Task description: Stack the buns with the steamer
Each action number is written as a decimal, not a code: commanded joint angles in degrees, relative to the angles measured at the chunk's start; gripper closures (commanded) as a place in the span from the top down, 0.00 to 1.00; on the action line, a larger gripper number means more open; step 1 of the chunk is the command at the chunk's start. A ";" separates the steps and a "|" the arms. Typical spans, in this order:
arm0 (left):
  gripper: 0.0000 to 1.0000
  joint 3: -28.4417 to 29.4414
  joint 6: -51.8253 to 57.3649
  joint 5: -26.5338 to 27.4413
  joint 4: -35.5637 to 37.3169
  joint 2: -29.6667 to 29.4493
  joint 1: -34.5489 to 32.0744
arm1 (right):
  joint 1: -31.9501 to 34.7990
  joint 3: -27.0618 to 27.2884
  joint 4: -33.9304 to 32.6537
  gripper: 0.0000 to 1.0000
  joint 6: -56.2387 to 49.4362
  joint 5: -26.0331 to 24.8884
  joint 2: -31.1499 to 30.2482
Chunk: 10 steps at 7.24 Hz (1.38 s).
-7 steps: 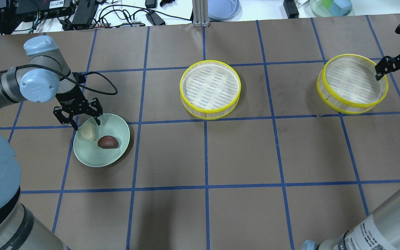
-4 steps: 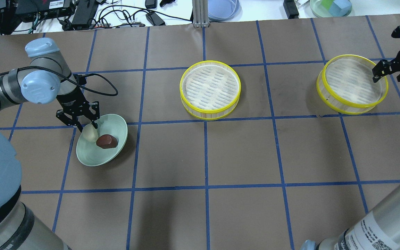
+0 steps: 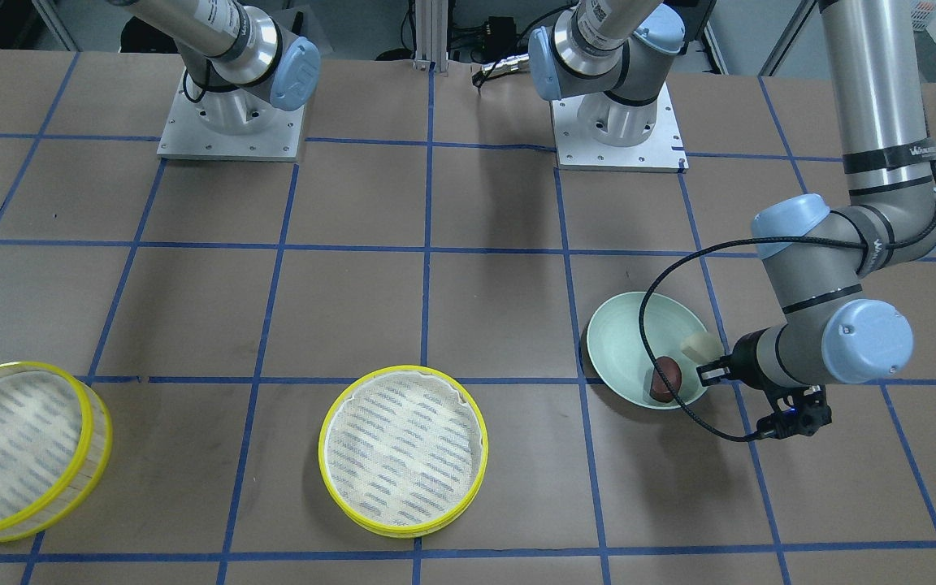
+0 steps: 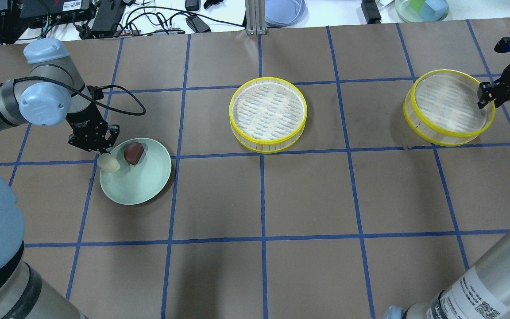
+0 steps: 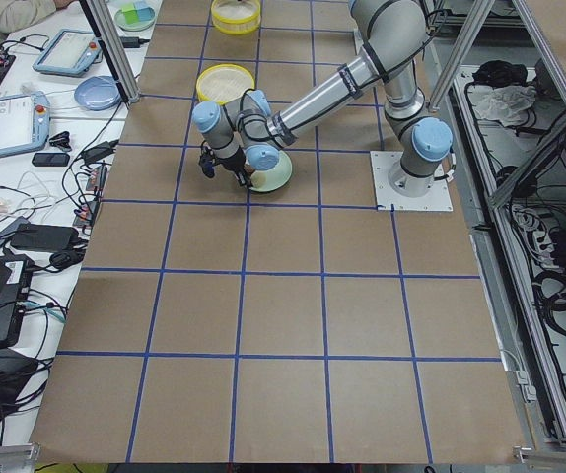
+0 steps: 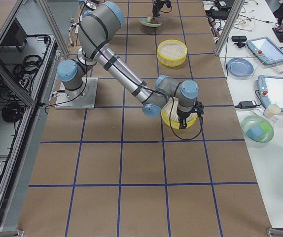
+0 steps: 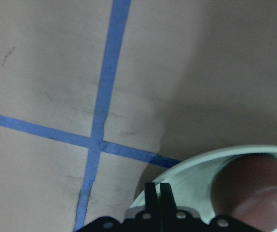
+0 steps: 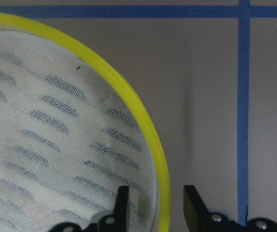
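The mint-green plate (image 4: 142, 184) holds the dark reddish-brown bun (image 4: 133, 152) at its far side. The cream bun (image 4: 109, 164) lies at the plate's left rim. My left gripper (image 4: 103, 151) is shut at that rim. In the left wrist view its fingertips (image 7: 158, 186) are together, the brown bun (image 7: 254, 188) lies beside them and the cream bun's edge is pinched between them. Two yellow-rimmed steamer trays stand empty, one mid-table (image 4: 268, 110) and one on the right (image 4: 447, 104). My right gripper (image 4: 486, 95) is open and straddles the right tray's rim (image 8: 148, 140).
Blue tape lines grid the brown table cover. Beyond its far edge are cables, an aluminium post (image 4: 255, 17), a blue plate (image 4: 283, 11) and a green bowl of blocks (image 4: 421, 9). The left arm's cable (image 3: 663, 325) loops over the green plate.
The left gripper shut and drew up-left. The plate rocked and shifted, the brown bun slid to its far side and the cream bun ended at the left rim. The right gripper settled over the tray's rim.
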 commanded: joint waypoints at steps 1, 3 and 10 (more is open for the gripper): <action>0.00 1.80 0.40 1.80 -0.79 1.18 0.06 | 0.00 0.04 0.08 0.49 -0.06 0.00 0.05; 0.00 3.64 -1.25 0.05 -0.36 3.72 -2.12 | 0.00 -0.05 0.00 0.47 0.54 0.00 -0.03; 0.00 7.78 -25.23 -18.99 21.32 0.84 -21.19 | 0.00 -0.05 0.08 0.05 1.17 0.18 -0.47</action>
